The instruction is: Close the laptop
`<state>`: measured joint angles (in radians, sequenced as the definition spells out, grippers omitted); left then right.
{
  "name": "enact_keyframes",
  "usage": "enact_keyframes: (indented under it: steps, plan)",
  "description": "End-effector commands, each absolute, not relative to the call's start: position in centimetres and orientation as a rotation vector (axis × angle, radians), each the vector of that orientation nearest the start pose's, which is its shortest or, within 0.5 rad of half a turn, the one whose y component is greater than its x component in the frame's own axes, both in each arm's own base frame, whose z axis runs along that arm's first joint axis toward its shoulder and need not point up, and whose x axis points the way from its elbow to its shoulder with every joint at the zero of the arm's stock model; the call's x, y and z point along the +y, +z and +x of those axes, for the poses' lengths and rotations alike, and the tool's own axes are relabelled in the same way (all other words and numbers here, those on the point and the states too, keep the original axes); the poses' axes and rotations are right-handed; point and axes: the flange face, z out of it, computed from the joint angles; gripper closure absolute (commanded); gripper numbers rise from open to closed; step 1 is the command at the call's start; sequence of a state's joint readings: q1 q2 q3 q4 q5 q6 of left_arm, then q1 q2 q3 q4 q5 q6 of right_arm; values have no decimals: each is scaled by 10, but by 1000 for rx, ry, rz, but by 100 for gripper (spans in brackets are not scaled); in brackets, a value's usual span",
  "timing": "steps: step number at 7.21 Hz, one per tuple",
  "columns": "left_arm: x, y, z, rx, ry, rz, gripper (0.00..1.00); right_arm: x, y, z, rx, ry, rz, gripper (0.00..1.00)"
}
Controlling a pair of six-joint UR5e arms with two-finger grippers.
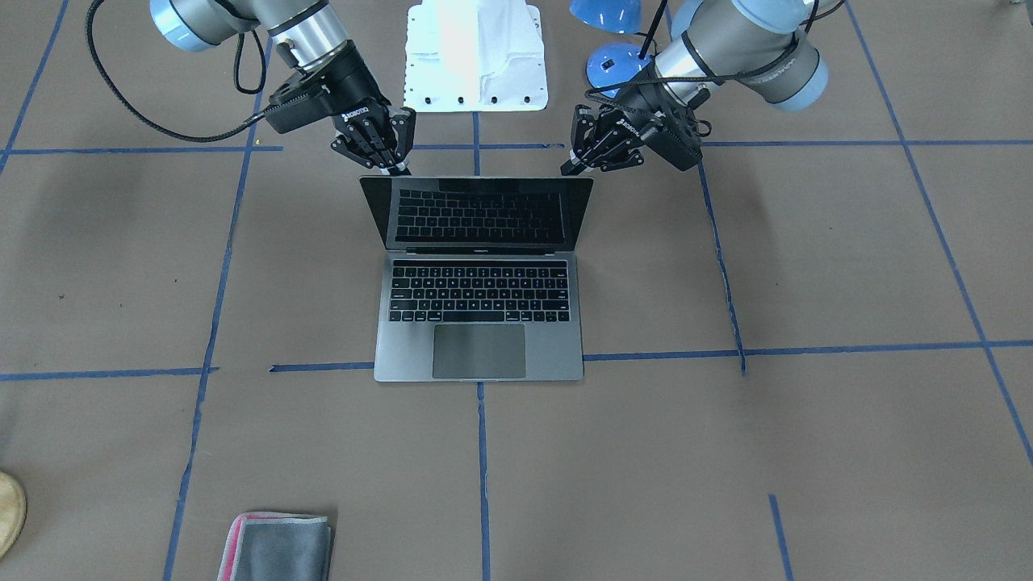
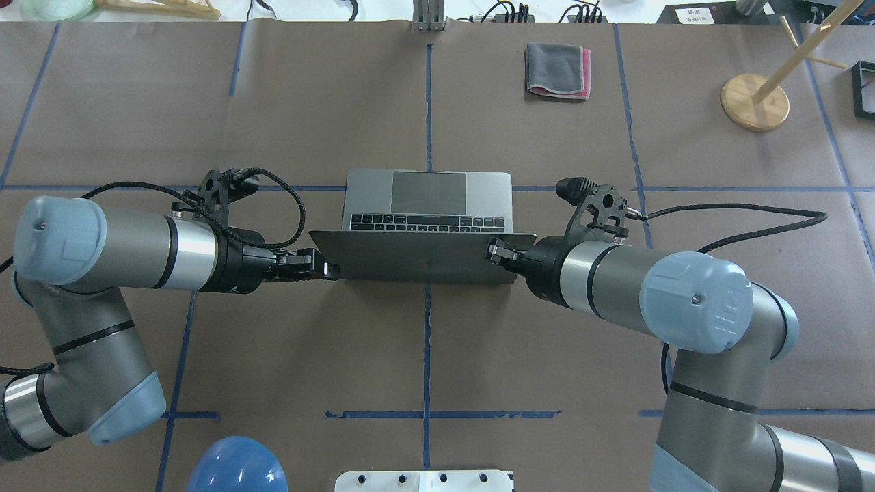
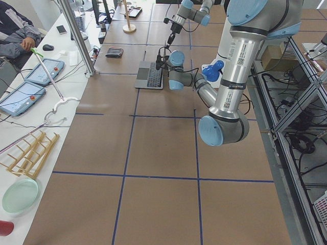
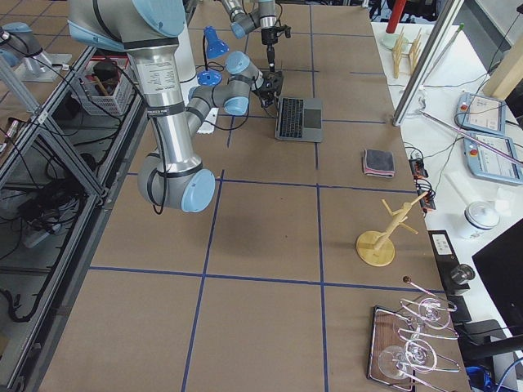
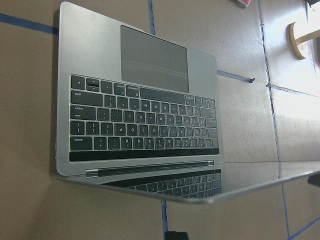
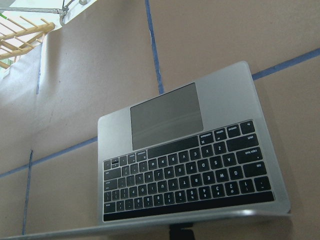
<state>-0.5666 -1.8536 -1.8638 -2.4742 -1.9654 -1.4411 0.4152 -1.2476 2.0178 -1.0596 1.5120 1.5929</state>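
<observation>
Front view shows laptop (image 1: 479, 290) screen (image 1: 476, 214); overhead, the lid's back

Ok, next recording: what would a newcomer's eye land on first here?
The open laptop in the middle of the table draws the eye, its black screen tilted up and mirroring the keyboard. The left gripper and the right gripper sit at the lid's two upper corners, one arm reaching in from each side. A folded grey-and-pink cloth lies apart near the operators' edge.
</observation>
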Motion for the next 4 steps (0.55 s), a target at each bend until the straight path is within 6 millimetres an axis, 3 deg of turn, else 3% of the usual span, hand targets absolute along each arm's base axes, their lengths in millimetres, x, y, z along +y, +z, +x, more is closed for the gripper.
enact_keyframes:
  steps: [1, 4]
  plan:
    - [-393, 246, 415, 1426, -97, 192, 100, -364, 223, -440, -1232, 438, 315, 100]
    - [-432, 249, 424, 1384, -148, 209, 100, -383, 236, -446, -1191, 460, 320, 99]
